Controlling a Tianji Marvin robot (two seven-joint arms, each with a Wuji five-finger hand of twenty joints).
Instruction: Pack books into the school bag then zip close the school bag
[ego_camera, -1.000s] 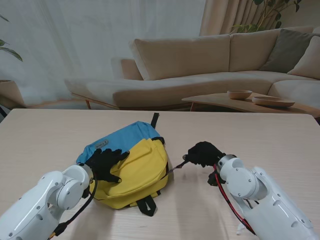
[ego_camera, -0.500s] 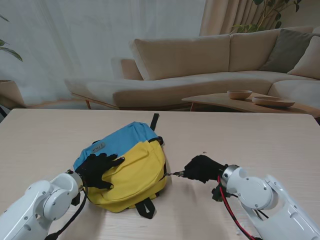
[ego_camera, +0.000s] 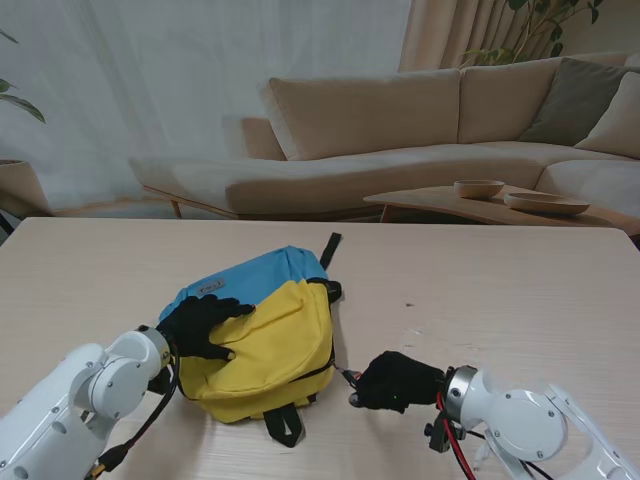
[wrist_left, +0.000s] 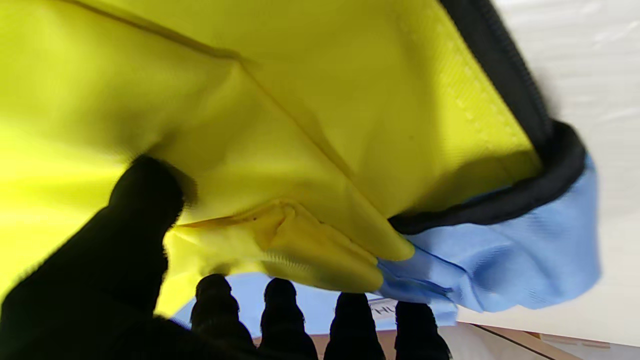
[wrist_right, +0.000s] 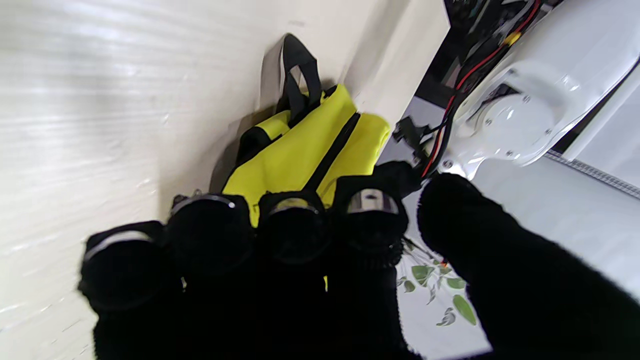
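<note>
The bag (ego_camera: 262, 335) lies mid-table (ego_camera: 520, 290), bare wood all round. Left hand (ego_camera: 198, 326) presses on its left side; right hand (ego_camera: 397, 381), just beside its near right corner, is curled on the zipper pull (ego_camera: 348, 376).

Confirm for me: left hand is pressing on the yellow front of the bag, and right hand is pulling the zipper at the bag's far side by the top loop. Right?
Not quite. The right hand is at the near right corner of the school bag, not by the top loop, as the stand view shows. The left hand does press on the yellow front.
</note>
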